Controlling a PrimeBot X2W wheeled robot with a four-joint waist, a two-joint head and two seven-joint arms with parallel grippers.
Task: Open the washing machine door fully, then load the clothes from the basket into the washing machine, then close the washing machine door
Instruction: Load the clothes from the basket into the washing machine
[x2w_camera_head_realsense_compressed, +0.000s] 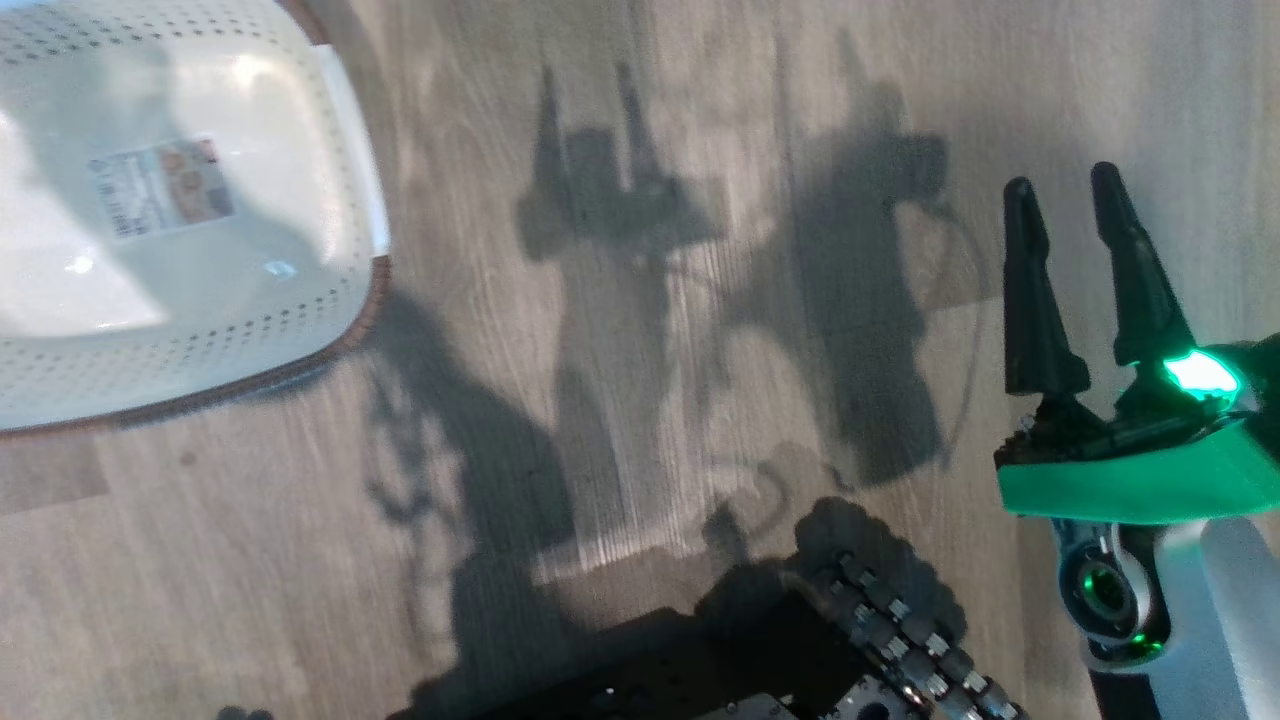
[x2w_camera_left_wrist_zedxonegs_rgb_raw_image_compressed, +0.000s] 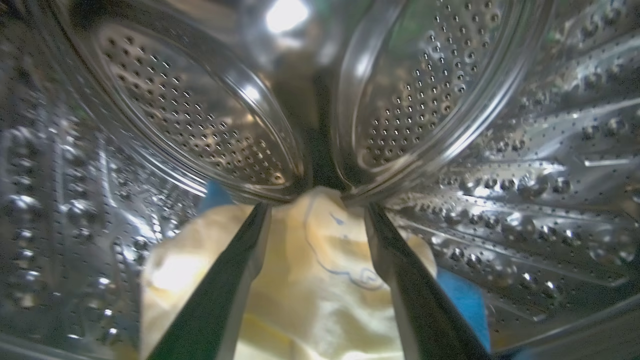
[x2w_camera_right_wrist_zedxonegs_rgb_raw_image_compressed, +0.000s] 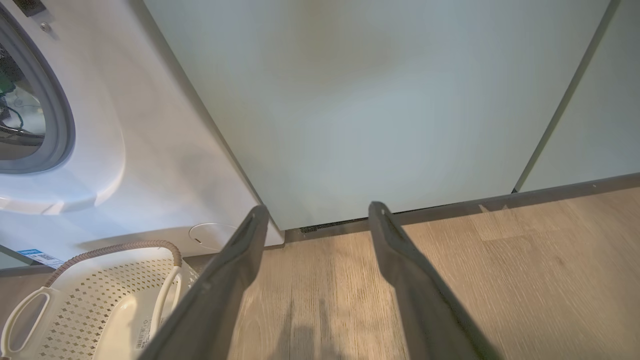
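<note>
My left gripper (x2w_camera_left_wrist_zedxonegs_rgb_raw_image_compressed: 317, 207) is deep inside the washing machine's steel drum (x2w_camera_left_wrist_zedxonegs_rgb_raw_image_compressed: 525, 175), its fingers spread open. The clothes (x2w_camera_left_wrist_zedxonegs_rgb_raw_image_compressed: 310, 300), pale yellow with a faint outline print and blue trim, lie on the drum floor under and between the fingers, loose from both. The cream basket (x2w_camera_head_realsense_compressed: 250, 340) stands on the floor at the upper left of the head view, holding no clothes, a label on its bottom. My right gripper (x2w_camera_head_realsense_compressed: 1062, 180) hovers open over the floor, holding nothing. The right wrist view shows the white washing machine (x2w_camera_right_wrist_zedxonegs_rgb_raw_image_compressed: 150, 150), its grey gasket (x2w_camera_right_wrist_zedxonegs_rgb_raw_image_compressed: 65, 125) and the basket (x2w_camera_right_wrist_zedxonegs_rgb_raw_image_compressed: 100, 295) below it. The washing machine door is out of view.
Pale green cabinet doors (x2w_camera_right_wrist_zedxonegs_rgb_raw_image_compressed: 375, 110) stand right of the washer, above a dark plinth. Wood floor (x2w_camera_head_realsense_compressed: 640, 400) stretches between basket and right gripper, crossed by arm shadows. My dark base with a cable chain (x2w_camera_head_realsense_compressed: 900, 630) sits at the head view's bottom edge.
</note>
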